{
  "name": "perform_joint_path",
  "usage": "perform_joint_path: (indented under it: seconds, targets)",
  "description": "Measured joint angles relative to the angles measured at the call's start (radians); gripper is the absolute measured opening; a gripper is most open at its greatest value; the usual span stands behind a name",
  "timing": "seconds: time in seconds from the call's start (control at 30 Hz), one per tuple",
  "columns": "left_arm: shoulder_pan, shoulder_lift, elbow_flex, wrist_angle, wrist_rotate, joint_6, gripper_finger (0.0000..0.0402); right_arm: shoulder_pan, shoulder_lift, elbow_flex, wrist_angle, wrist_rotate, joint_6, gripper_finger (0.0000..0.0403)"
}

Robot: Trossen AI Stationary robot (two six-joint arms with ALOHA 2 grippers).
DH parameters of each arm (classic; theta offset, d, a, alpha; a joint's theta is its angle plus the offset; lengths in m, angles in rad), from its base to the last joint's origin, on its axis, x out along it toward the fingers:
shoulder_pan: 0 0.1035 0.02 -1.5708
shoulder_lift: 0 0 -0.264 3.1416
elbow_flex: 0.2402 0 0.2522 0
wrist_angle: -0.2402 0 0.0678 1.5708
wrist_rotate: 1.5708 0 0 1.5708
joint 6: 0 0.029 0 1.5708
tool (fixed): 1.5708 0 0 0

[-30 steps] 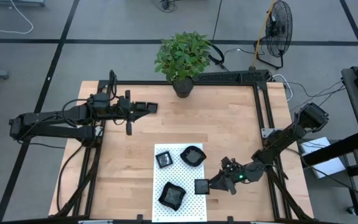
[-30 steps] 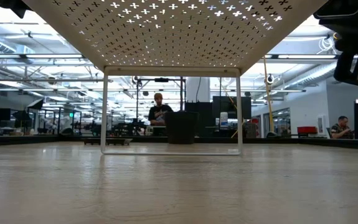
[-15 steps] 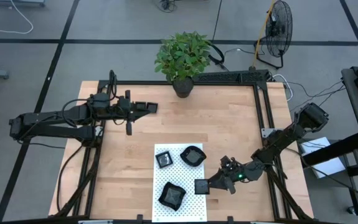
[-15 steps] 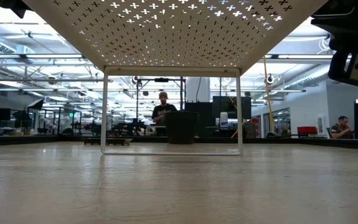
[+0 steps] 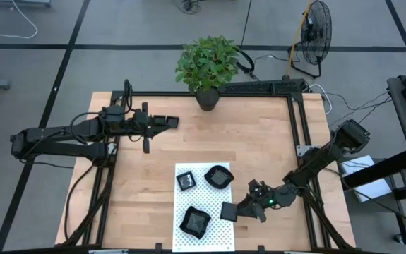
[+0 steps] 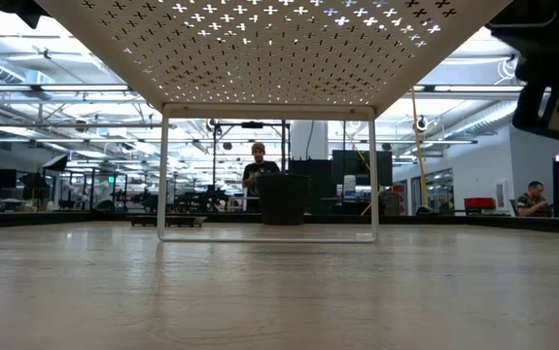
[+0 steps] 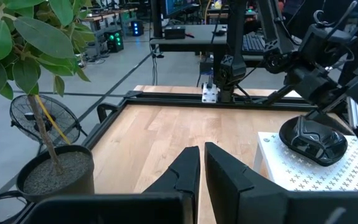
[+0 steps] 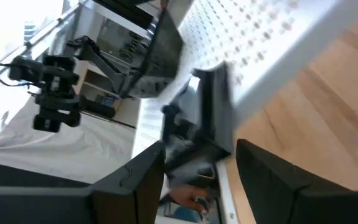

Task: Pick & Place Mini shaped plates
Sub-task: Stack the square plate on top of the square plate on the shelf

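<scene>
A white dotted mat (image 5: 208, 197), a raised perforated platform (image 6: 260, 39), carries three glossy black mini plates: a small square one (image 5: 186, 182), a rounded one (image 5: 219, 176) (image 7: 312, 140) and a larger one (image 5: 195, 221). Another square plate (image 5: 229, 212) (image 8: 213, 109) rests on the mat's right edge. My right gripper (image 5: 242, 207) (image 8: 200, 149) is open, level, coming from the table's right, its fingertips on either side of that plate's near rim. The fingertips touch the plate. My left gripper (image 5: 173, 121) (image 7: 200, 152) is shut, with nothing in it, above the table's far left.
A potted plant (image 5: 206, 67) (image 7: 54, 171) stands at the table's far edge. A black frame (image 5: 298, 120) runs along the table's sides. Bare wood (image 5: 245, 134) lies between the mat and the plant. A fan (image 5: 315, 35) stands on the floor beyond.
</scene>
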Motion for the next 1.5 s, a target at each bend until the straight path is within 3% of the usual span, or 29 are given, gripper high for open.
perform_joint_path:
  seconds: [0.4,0.97,1.27,1.5]
  targets:
    - [0.0,0.0,0.0,0.0,0.0,0.0,0.0031,-0.001,0.002,0.001,0.065,0.0,-0.024,0.0179]
    - [0.0,0.0,0.0,0.0,0.0,0.0,0.0031,-0.001,0.002,0.001,0.137,-0.038,-0.11,0.0063]
    - [0.0,0.0,0.0,0.0,0.0,0.0,0.0031,-0.001,0.001,0.001,0.311,-0.104,-0.29,0.0022]
    - [0.0,0.0,0.0,0.0,0.0,0.0,0.0031,-0.021,0.002,0.021,0.349,-0.164,-0.411,0.0002]
